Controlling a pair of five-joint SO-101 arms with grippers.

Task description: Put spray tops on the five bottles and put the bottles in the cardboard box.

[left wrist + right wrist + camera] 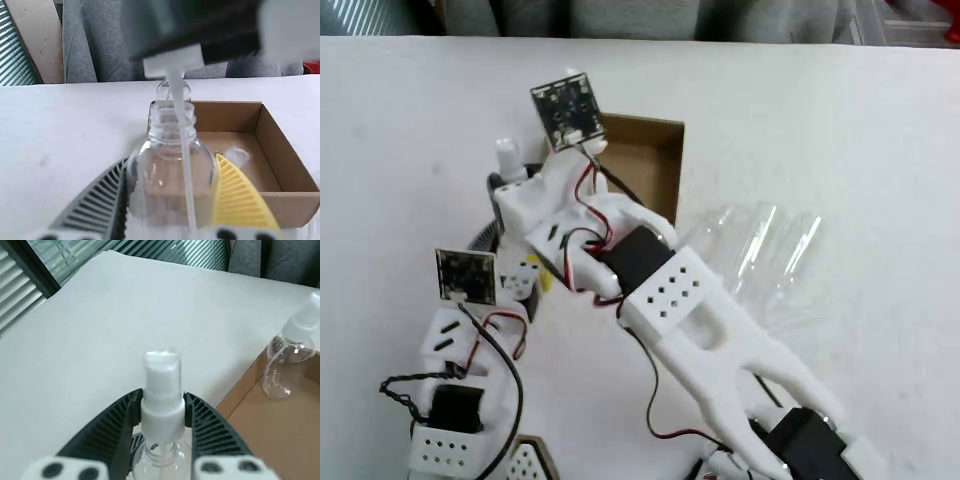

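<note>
My left gripper (pixel 171 162), with one grey and one yellow finger, is shut on an upright clear bottle (pixel 155 190) with an open neck. Directly above it, my right gripper (pixel 162 395) is shut on a white spray top (pixel 161 367). The top's thin tube (pixel 184 150) hangs down inside the bottle, and the cap sits just over the neck. In the high view the spray top (pixel 508 155) shows left of the cardboard box (pixel 645 165). The box (pixel 280 165) lies just behind the held bottle. A capped bottle (pixel 287 365) stands inside it.
Clear uncapped bottles (pixel 760 250) lie on the white table to the right of the box, beside my right arm (pixel 720 330). A white plate with holes pokes in at the near edge by the left arm's base.
</note>
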